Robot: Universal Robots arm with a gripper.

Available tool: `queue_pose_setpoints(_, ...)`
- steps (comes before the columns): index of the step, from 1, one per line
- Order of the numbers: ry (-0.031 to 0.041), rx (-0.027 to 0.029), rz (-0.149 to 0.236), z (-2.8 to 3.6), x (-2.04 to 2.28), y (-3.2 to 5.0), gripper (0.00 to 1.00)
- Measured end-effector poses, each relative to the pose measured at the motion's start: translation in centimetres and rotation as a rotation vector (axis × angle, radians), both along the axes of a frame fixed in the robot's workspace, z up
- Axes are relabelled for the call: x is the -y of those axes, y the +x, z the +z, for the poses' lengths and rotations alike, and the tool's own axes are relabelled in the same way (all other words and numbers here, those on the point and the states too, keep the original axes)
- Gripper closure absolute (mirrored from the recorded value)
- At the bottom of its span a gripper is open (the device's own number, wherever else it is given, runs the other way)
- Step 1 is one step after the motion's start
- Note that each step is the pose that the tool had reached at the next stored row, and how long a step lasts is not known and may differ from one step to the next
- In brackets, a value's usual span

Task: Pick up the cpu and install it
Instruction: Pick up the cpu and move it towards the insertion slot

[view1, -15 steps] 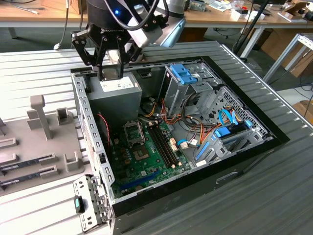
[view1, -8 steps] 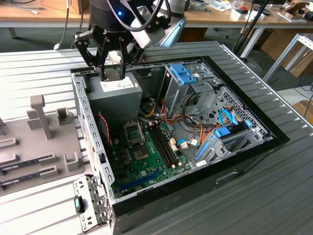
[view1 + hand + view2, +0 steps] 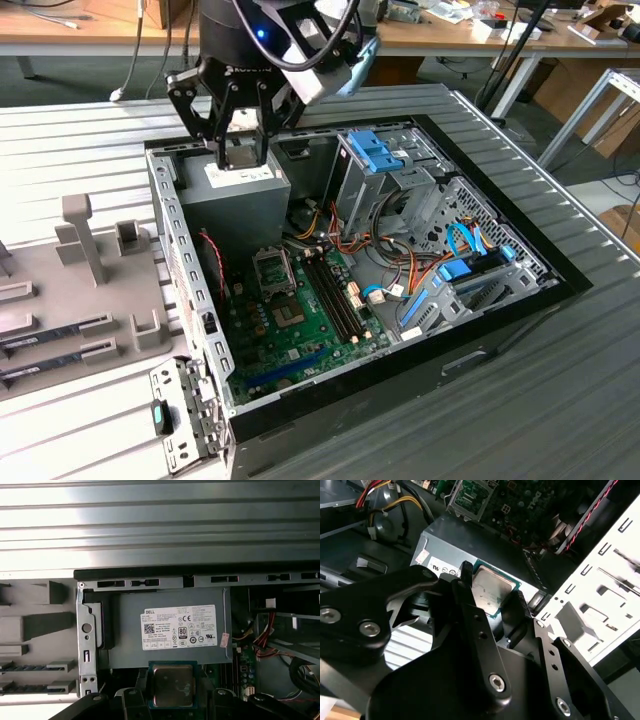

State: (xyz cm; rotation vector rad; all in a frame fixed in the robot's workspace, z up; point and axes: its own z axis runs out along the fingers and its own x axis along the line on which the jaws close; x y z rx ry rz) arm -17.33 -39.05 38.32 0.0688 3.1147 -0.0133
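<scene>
The cpu (image 3: 489, 591) is a small square chip with a pale metal top and a green rim, held flat between the two black fingers of my gripper (image 3: 492, 586). In the exterior view the gripper (image 3: 241, 158) hangs over the grey power supply box (image 3: 232, 192) at the back left corner of the open computer case, with the cpu (image 3: 240, 152) in its grip. The first wrist view shows the cpu (image 3: 173, 684) just past the power supply's labelled face (image 3: 170, 630). The open socket (image 3: 272, 268) on the green motherboard (image 3: 300, 320) lies below and nearer the exterior camera.
Memory sticks (image 3: 328, 290) run beside the socket. Blue drive bays (image 3: 385, 160) and bundled cables (image 3: 400, 260) fill the case's right half. A grey fixture tray (image 3: 80, 290) with slots and upright posts stands on the exterior view's left. The case wall (image 3: 185, 290) rises between them.
</scene>
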Motion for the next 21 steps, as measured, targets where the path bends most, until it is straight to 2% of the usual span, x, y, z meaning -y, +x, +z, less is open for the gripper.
queue_pose_setpoints(21,0.0000,0.0000,0.000,-0.18,0.43,1.45,0.53)
